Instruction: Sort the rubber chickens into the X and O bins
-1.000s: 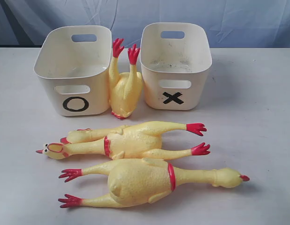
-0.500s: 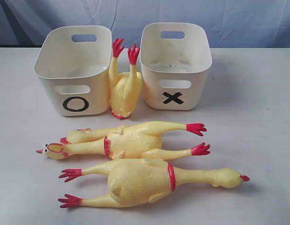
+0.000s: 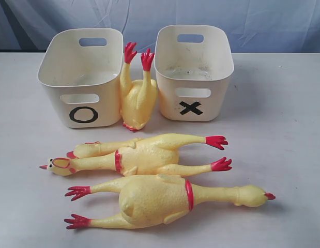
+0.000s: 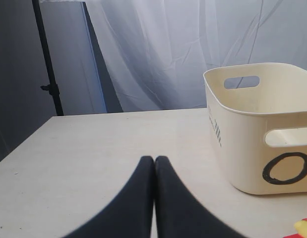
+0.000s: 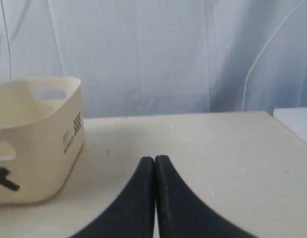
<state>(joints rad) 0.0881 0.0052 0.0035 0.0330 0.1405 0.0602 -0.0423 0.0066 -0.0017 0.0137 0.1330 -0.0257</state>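
Four yellow rubber chickens show in the exterior view, one mostly hidden behind another. A small one [image 3: 136, 98] stands head down, red feet up, wedged between the O bin [image 3: 82, 77] and the X bin [image 3: 193, 72]. A medium chicken [image 3: 144, 155] lies in front of the bins, head to the left. The largest chicken [image 3: 160, 200] lies nearest, head to the right. Neither gripper appears in the exterior view. My left gripper [image 4: 154, 158] is shut and empty over bare table beside the O bin [image 4: 262, 124]. My right gripper [image 5: 154, 158] is shut and empty beside the X bin [image 5: 36, 139].
The bins stand at the back of a pale grey table [image 3: 284, 155], with a white curtain [image 3: 201, 15] behind. A black stand pole [image 4: 46, 59] rises beyond the table's far corner in the left wrist view. Both bins look empty.
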